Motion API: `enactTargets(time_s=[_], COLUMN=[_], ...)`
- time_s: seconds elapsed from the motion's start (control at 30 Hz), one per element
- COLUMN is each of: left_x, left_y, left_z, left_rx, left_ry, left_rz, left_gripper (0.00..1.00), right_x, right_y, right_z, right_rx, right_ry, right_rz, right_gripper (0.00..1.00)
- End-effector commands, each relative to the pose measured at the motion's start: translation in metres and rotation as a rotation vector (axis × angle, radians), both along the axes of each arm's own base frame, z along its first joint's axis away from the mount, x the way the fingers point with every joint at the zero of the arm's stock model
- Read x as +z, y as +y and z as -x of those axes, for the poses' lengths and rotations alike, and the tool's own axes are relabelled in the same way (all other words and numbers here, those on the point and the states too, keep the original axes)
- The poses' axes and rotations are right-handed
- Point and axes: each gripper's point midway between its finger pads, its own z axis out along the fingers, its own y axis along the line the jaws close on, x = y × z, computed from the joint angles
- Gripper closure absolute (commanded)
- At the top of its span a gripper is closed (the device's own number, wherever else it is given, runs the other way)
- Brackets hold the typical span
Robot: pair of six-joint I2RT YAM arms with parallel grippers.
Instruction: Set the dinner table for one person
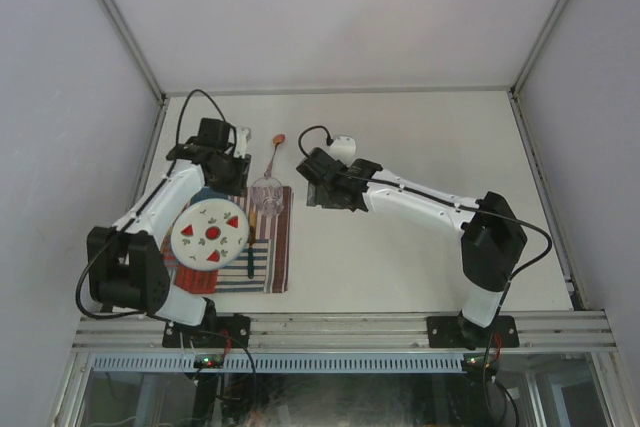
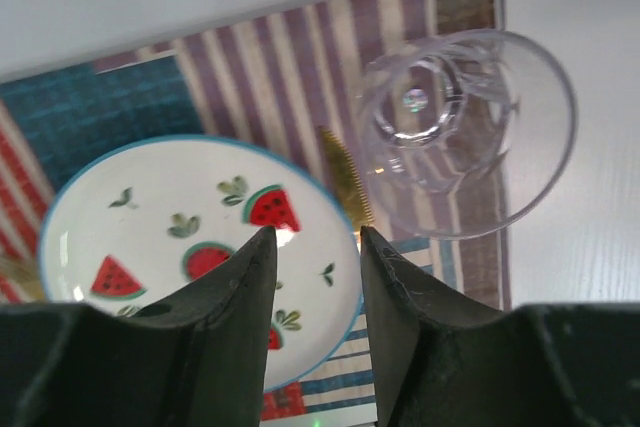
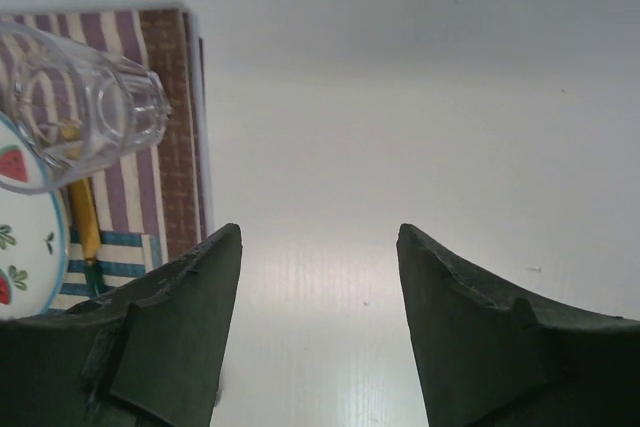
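Note:
The dinner table is a plain off-white top. At its left lies a striped placemat bearing a white plate with watermelon prints and a clear glass at the mat's far right corner. A gold knife lies between plate and glass. My left gripper hovers open over the plate's right rim, with nothing between its fingers and the glass to its right. My right gripper is open over bare table, just right of the placemat and the glass.
A thin utensil with an orange end lies on the table beyond the glass. The small white piece behind the right gripper is part of the gripper. Aluminium rails edge the near side.

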Motion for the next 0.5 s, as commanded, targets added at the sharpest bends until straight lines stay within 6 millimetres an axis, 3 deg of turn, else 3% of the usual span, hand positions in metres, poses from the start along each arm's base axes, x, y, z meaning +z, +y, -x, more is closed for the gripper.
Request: enactTargets(time_s=[0.0, 0.23, 0.47], left_x=[0.016, 0.023, 0.003], left_y=[-0.029, -0.043, -0.048], left_z=[-0.024, -0.041, -0.036], left_rx=[0.004, -0.027, -0.038], left_ry=[-0.079, -0.078, -0.019], left_rz=[0.048, 0.069, 0.079], left_gripper=[0.56, 0.56, 0.57], right_x=[0.025, 0.020, 0.016], right_y=[-0.015, -0.027, -0.030], right_z=[0.009, 0.012, 0.010], right_rx=[-0.053, -0.084, -0.086], right_ry=[-0.050, -0.045, -0.032], right_rz=[0.012, 0.021, 0.027], right_gripper=[0.37, 0.37, 0.37])
